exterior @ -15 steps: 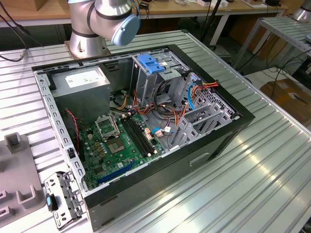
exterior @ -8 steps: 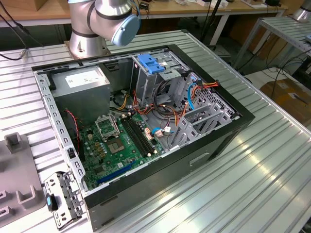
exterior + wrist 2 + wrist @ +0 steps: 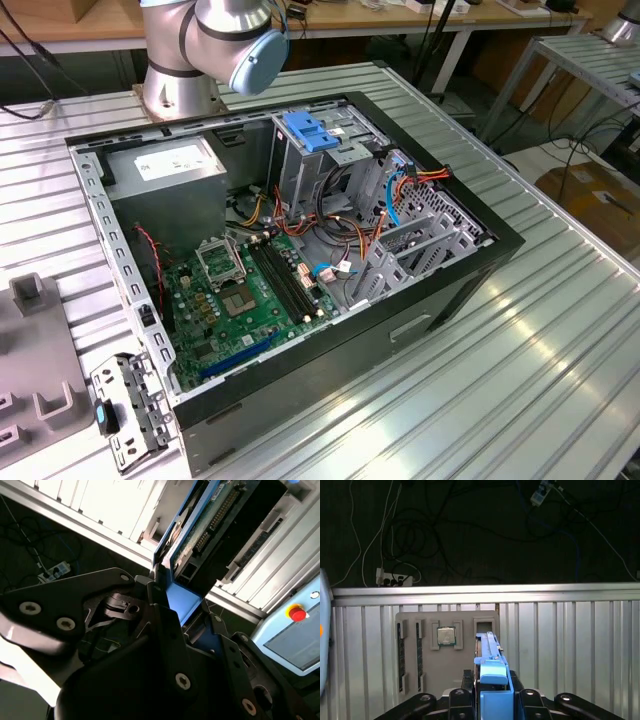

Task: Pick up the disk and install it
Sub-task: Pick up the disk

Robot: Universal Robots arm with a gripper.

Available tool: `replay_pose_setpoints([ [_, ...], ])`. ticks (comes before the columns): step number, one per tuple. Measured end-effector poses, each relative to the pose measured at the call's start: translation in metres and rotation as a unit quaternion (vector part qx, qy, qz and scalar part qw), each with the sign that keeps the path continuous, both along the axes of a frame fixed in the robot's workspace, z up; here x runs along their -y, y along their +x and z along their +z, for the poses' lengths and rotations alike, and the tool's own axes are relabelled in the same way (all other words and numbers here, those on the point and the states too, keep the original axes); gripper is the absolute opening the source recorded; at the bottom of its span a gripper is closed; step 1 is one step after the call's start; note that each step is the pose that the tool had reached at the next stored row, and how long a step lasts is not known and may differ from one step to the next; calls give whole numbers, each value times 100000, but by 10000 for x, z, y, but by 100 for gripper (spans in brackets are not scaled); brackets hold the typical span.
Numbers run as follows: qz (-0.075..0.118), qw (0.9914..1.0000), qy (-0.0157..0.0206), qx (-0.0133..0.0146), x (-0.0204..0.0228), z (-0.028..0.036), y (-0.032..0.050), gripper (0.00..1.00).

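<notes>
Gripper (image 3: 492,687), as I read it: clamped on the disk (image 3: 491,650) at its blue carrier end; grey parts tray (image 3: 420,645) beyond, near the surface (image 3: 570,645) edge.

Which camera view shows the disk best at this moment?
The second wrist view: the disk shows its green circuit board and blue carrier, clamped in the tool. The first wrist view shows it edge-on, as a narrow blue strip held in the tool.

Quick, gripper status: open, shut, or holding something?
Gripper: shut on the disk, clamped on its blue carrier edge, as the first wrist view shows.
</notes>
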State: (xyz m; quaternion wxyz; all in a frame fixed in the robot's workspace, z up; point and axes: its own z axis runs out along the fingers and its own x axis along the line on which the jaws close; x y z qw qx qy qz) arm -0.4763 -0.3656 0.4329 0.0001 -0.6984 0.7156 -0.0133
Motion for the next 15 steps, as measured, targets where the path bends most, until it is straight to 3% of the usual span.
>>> replay_pose_setpoints([
  [15,2,100000,1,1,-2,192,0,37],
])
